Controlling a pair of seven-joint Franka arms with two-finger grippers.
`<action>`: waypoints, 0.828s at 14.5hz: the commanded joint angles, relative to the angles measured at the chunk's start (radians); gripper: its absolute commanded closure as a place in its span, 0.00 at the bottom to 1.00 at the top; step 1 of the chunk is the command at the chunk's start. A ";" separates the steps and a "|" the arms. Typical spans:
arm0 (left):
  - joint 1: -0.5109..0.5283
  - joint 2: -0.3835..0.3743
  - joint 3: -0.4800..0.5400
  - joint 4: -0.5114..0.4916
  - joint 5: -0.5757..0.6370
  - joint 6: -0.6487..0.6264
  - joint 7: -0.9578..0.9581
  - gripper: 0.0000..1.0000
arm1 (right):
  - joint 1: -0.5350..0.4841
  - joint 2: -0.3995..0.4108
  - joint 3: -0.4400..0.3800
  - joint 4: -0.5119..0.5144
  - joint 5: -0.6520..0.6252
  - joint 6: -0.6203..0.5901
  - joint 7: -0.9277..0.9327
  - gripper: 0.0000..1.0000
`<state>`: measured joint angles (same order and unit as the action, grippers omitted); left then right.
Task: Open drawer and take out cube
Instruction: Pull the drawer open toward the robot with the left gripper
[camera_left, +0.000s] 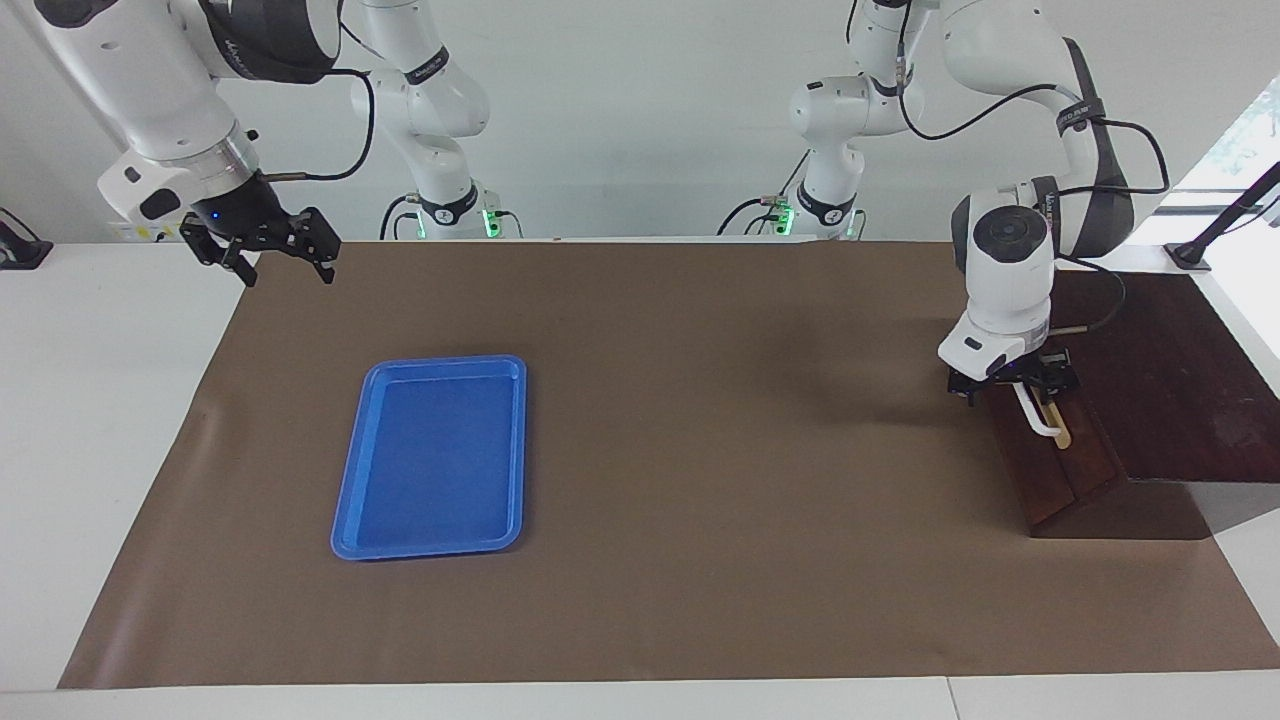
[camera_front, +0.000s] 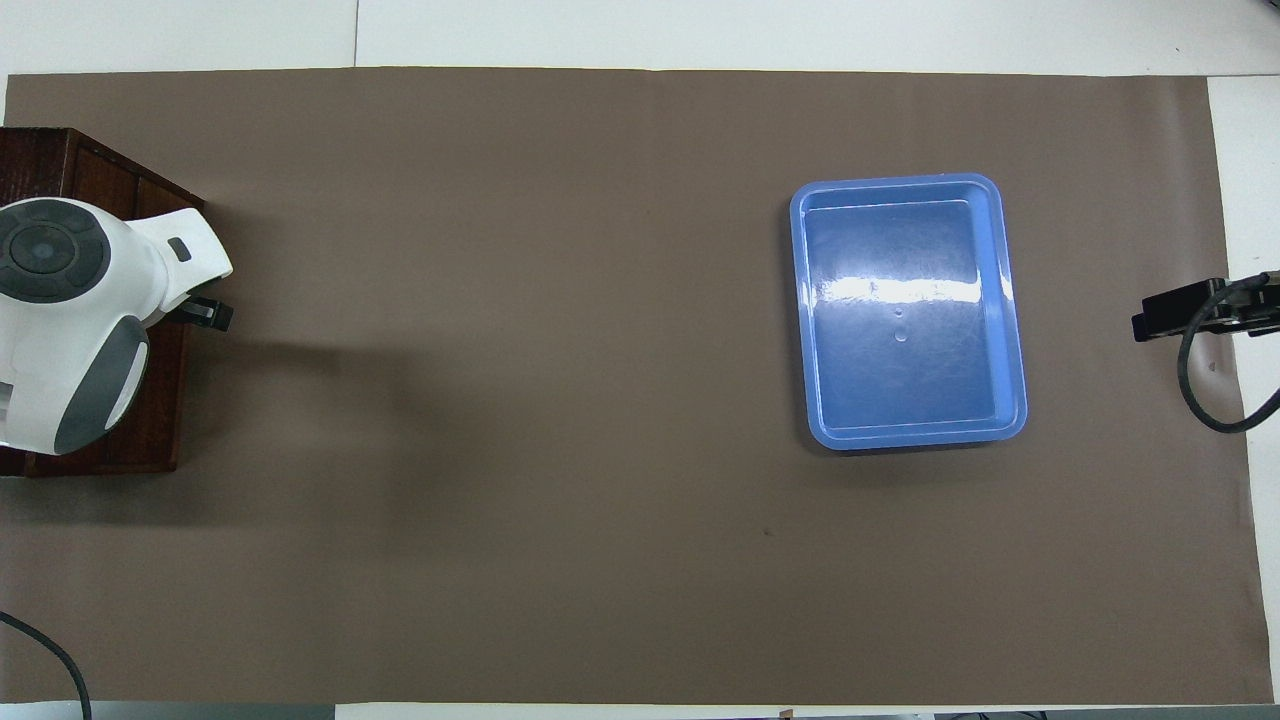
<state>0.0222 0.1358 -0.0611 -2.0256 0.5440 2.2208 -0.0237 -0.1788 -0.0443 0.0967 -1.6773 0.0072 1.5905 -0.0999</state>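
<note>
At the right arm's end — right gripper (camera_left: 262, 252), black two-finger type, hangs in the air over the middle of the brown paper mat's short edge. Fingers spread apart, nothing between them. This arm waits.

At the left arm's end, the dark brown wooden box (camera_left: 1170, 400) sits at the mat's edge. Its dark brown wooden drawer front (camera_left: 1045, 470), with a white bar handle (camera_left: 1037, 418) on a tan strip, faces the middle of the table. Drawer is closed; front flush with the box.

Left gripper (camera_left: 1012, 385) is down at the drawer front, at the end of the white handle nearer the robots — jaws wide, straddling the bar or just beside it; contact cannot be told. In the overhead view the white wrist covers it, only a black fingertip (camera_front: 212, 315) showing.

Farther from the robots, toward the right arm's end, a flat blue plastic tray (camera_left: 350, 500) lies on the mat, well apart from the box.

Yellow cube: not visible in either view.
</note>
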 joint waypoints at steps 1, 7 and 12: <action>0.022 -0.010 -0.006 -0.063 0.017 0.083 -0.019 0.00 | -0.019 -0.019 0.015 -0.019 -0.012 0.008 0.012 0.00; -0.192 0.016 -0.006 -0.056 -0.163 0.096 -0.323 0.00 | -0.015 -0.019 0.015 -0.019 -0.010 0.008 0.014 0.00; -0.249 0.016 -0.008 -0.038 -0.180 0.027 -0.363 0.00 | -0.010 -0.019 0.017 -0.021 -0.012 0.011 0.006 0.00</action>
<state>-0.2024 0.1413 -0.0695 -2.0719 0.4045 2.2773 -0.3707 -0.1777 -0.0443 0.1009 -1.6773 0.0072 1.5905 -0.0999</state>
